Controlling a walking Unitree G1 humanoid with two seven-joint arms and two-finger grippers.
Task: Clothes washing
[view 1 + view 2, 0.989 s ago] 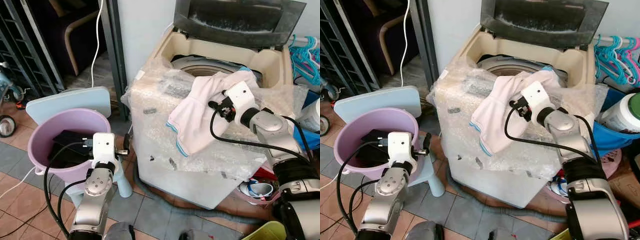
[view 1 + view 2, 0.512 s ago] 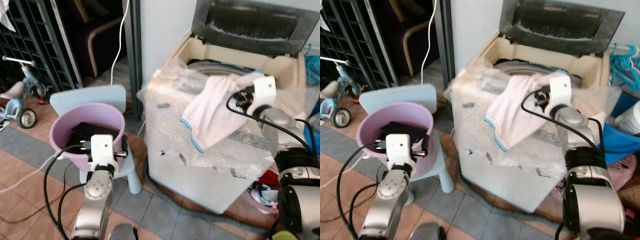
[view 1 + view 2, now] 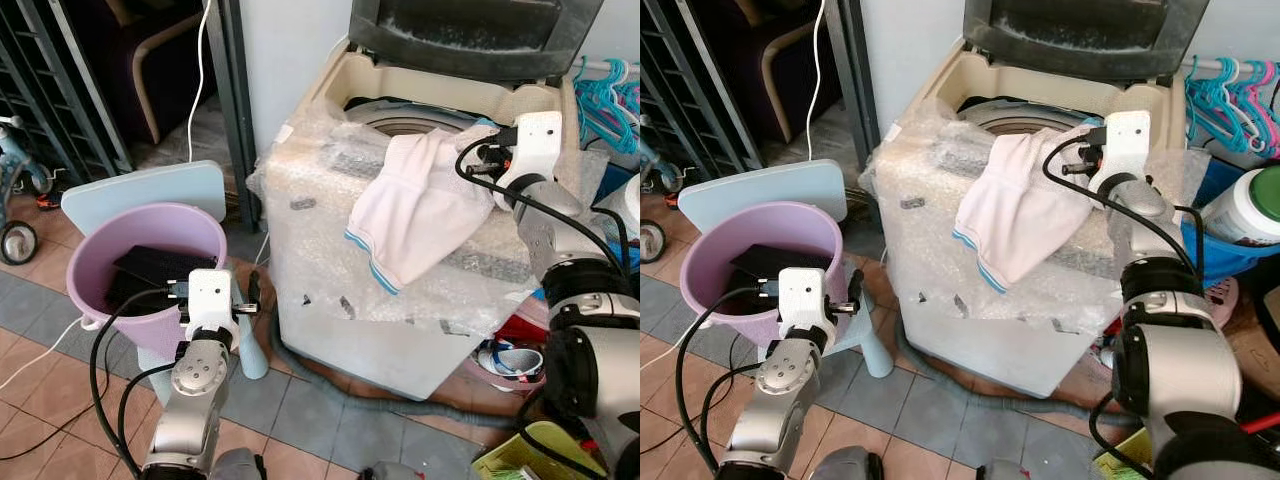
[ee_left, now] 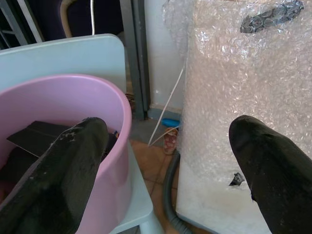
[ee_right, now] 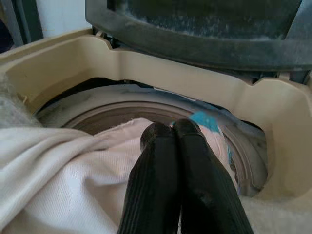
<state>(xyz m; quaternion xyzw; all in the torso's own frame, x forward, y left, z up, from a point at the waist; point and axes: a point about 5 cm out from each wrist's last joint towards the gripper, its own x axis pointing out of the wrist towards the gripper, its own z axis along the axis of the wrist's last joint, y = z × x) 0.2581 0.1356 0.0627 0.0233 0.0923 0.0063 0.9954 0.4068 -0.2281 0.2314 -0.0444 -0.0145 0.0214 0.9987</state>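
Shirt [image 3: 415, 215] under closed, empty right gripper [image 5: 171, 130] at washer [image 3: 330, 300] rim; lift clear, drop into drum [image 5: 122, 109]; left gripper [image 4: 165, 161] open, empty.

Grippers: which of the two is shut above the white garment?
The right gripper, at the washing machine's opening, fingers shut on nothing above the white garment. The left gripper hangs open beside the pink bucket.

White garment [image 3: 415, 215] with blue-striped hem, pink bucket [image 3: 95, 270], cream washer [image 3: 440, 95]
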